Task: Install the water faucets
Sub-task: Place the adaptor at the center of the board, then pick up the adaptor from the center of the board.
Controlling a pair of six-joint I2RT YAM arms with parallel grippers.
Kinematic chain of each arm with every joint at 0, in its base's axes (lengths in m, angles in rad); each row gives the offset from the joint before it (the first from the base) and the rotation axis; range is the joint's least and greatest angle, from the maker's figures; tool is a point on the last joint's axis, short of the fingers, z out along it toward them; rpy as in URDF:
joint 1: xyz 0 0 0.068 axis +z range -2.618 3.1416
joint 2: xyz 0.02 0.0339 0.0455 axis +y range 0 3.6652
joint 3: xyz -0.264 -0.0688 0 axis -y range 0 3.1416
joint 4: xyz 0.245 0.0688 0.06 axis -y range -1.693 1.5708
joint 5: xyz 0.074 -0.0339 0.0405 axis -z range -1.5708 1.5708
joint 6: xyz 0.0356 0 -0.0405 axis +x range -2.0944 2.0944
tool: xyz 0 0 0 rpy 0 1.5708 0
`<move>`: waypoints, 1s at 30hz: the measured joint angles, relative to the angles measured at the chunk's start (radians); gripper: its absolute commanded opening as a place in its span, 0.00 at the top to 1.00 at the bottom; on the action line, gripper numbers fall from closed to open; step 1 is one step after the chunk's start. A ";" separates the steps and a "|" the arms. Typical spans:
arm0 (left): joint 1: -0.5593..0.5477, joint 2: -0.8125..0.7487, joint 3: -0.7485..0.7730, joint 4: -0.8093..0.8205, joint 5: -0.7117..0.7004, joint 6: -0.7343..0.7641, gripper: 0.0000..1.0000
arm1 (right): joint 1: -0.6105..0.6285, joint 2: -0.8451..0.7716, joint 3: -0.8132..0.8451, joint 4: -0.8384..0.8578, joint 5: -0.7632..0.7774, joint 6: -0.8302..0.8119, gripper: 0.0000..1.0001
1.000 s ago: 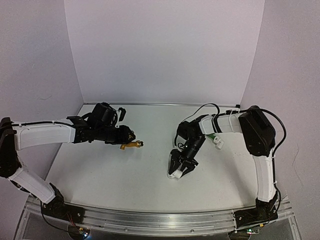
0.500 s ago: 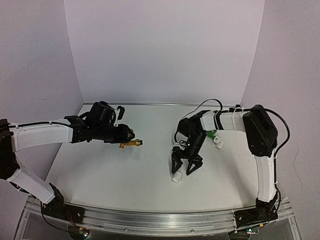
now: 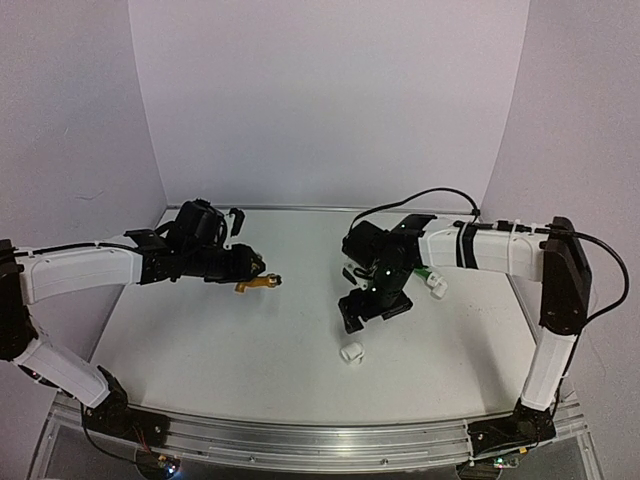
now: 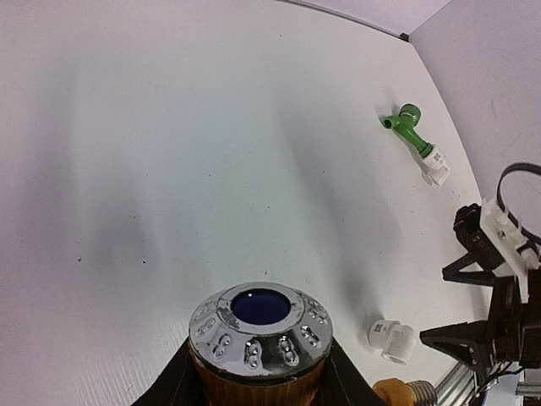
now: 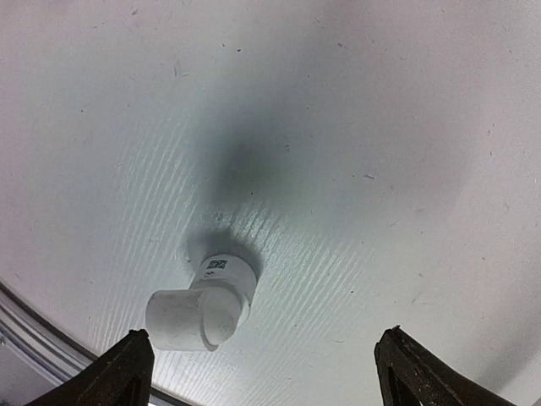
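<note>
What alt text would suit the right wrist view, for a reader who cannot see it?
A white fitting lies on the white table, touching nothing else. The right gripper hangs above it, open and empty; only its two black fingertips show, at the bottom corners.

Bright, even light — soft shadows on the table (image 5: 406,127), wrist-view edges warped.

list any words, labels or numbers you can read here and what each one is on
No text is legible in any view.
Sticker on the small white plastic elbow pipe fitting: dark print, too small to read.
Dark mark on the white end piece of the green plastic tap: too blurred to read.
</note>
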 measured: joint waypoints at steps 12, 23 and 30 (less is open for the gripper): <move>0.029 0.000 0.000 -0.001 0.033 0.007 1.00 | 0.096 0.057 0.092 -0.114 0.161 0.603 0.11; 0.086 -0.052 -0.008 -0.007 0.105 0.026 1.00 | 0.133 0.139 0.091 -0.109 0.131 0.901 0.22; 0.118 -0.062 -0.015 -0.008 0.145 0.033 1.00 | 0.147 0.189 0.090 -0.100 0.090 0.957 0.29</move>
